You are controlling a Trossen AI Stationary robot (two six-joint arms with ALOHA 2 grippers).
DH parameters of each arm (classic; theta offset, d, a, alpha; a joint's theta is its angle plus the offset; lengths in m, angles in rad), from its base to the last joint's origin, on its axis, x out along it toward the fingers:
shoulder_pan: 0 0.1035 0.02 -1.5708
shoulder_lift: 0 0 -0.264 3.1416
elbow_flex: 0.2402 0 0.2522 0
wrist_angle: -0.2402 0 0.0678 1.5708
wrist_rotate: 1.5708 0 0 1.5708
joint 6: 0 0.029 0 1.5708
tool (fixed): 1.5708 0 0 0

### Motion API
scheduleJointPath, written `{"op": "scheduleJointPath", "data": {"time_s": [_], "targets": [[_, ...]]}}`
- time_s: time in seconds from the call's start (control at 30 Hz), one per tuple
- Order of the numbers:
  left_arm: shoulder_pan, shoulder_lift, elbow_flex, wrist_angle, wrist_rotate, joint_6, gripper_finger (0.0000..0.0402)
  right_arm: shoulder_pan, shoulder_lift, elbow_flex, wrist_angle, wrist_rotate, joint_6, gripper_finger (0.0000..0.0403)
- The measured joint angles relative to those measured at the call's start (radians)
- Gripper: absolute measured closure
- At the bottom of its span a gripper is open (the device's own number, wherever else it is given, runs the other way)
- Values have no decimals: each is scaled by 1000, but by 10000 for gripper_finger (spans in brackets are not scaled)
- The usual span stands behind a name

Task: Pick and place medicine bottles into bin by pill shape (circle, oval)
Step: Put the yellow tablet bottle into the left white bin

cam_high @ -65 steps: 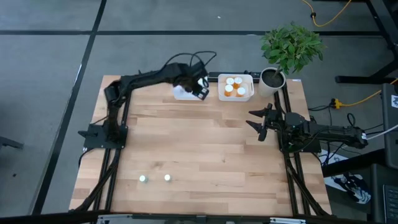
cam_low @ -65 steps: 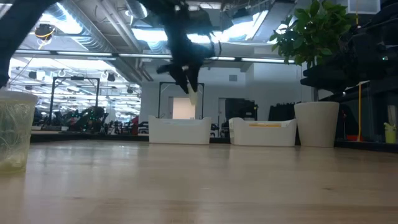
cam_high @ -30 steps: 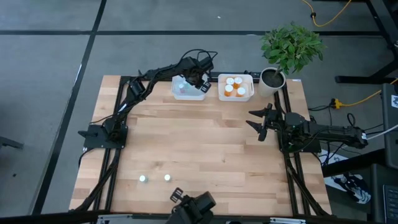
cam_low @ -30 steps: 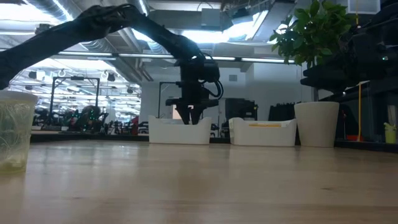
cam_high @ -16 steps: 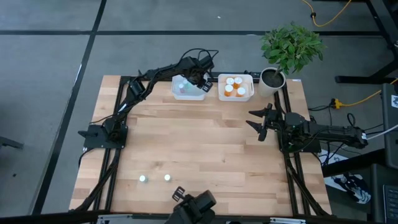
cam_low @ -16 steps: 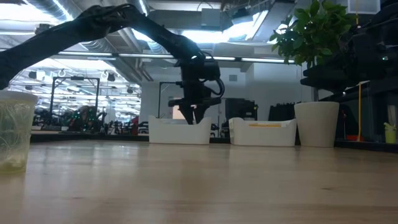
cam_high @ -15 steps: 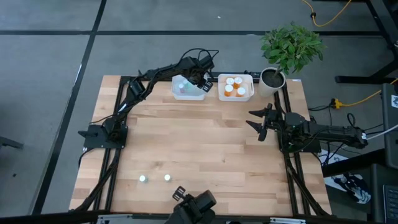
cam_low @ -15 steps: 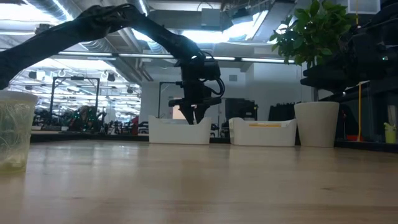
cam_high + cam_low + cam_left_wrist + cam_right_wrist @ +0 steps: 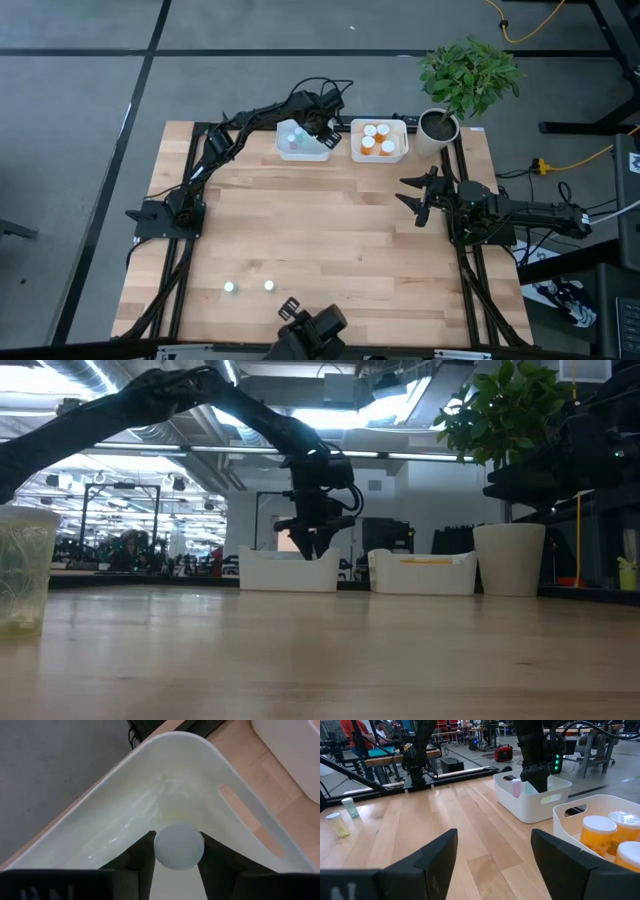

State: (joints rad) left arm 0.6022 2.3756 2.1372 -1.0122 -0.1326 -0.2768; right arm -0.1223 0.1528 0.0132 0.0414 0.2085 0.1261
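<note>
My left gripper [image 9: 322, 127] reaches down into the left white bin [image 9: 300, 152] at the table's far edge and is shut on a tiny pale vial with a white cap [image 9: 178, 846]. Other tiny vials [image 9: 292, 139] lie in that bin; a pink one shows in the right wrist view [image 9: 516, 787]. Several orange bottles with white caps [image 9: 376, 139] stand in the right white bin [image 9: 380, 157]. Two tiny vials [image 9: 229, 287] [image 9: 268, 285] stand on the table near its near edge. My right gripper [image 9: 413, 196] is open and empty over the table's right side. My left gripper pinches the vial's white cap [image 9: 178, 865] between its two fingers [image 9: 142, 857], one on each side. The fingers point down into the bin's corner, and the vial's pale body [image 9: 172, 810] points away below them. Whether it touches the bin floor, I cannot tell.
A potted plant [image 9: 440, 127] stands at the far right corner beside the right bin. One of the two tiny vials stands at the table's near left in the low view. A dark device [image 9: 310, 328] sits at the near edge. Bare wood lies mid-table.
My left gripper has come down over the left bin with the vial, then shifted a little toward the bin's far right corner. It stays shut on the vial. My right arm has kept still.
</note>
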Motion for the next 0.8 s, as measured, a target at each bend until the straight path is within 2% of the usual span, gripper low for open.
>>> {"op": "scheduleJointPath", "data": {"time_s": [0.23, 0.43, 0.73, 0.8], "targets": [[2, 0, 0, 0, -8, 0, 241, 0, 0, 0, 0, 0, -1, 148], [6, -12, 4, -1, -10, 0, 240, 0, 0, 0, 0, 0, -1, 148], [5, -111, 8, 0, -11, -3, 240, 0, 0, 0, 0, 0, -1, 148], [0, -146, 8, -22, 16, -26, 239, 0, 0, 0, 0, 0, -1, 148]]}}
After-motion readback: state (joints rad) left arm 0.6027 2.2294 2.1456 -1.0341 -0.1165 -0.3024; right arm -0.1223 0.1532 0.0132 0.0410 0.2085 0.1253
